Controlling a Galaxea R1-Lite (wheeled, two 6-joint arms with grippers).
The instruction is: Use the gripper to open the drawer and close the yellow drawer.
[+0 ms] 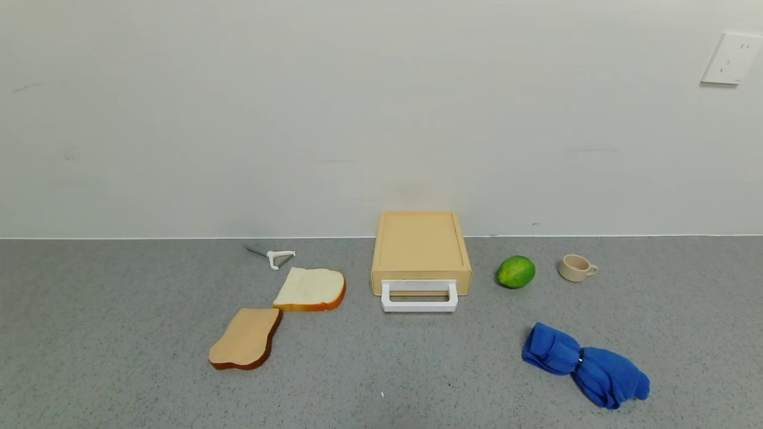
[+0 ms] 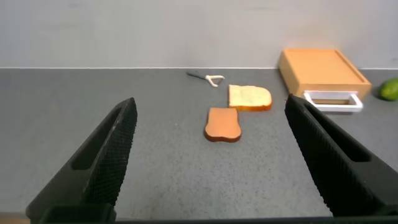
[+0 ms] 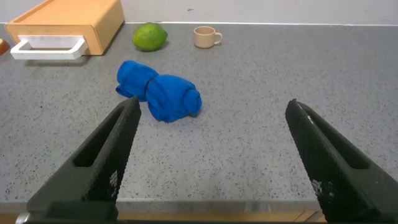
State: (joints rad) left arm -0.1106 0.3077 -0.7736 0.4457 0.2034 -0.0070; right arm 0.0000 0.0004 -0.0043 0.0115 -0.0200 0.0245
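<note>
The yellow drawer box (image 1: 421,244) stands at the back of the grey counter against the wall, its drawer shut flush and its white loop handle (image 1: 419,297) facing me. It also shows in the left wrist view (image 2: 320,70) and the right wrist view (image 3: 68,22). Neither arm shows in the head view. My left gripper (image 2: 210,134) is open and empty, high over the counter's front edge, left of the box. My right gripper (image 3: 211,134) is open and empty at the front right edge, short of a blue cloth (image 3: 159,92).
Two bread slices (image 1: 310,289) (image 1: 246,338) and a white peeler (image 1: 275,257) lie left of the box. A green lime (image 1: 516,271) and a beige cup (image 1: 576,267) sit to its right. The blue cloth (image 1: 586,365) lies front right. A wall socket (image 1: 732,58) is upper right.
</note>
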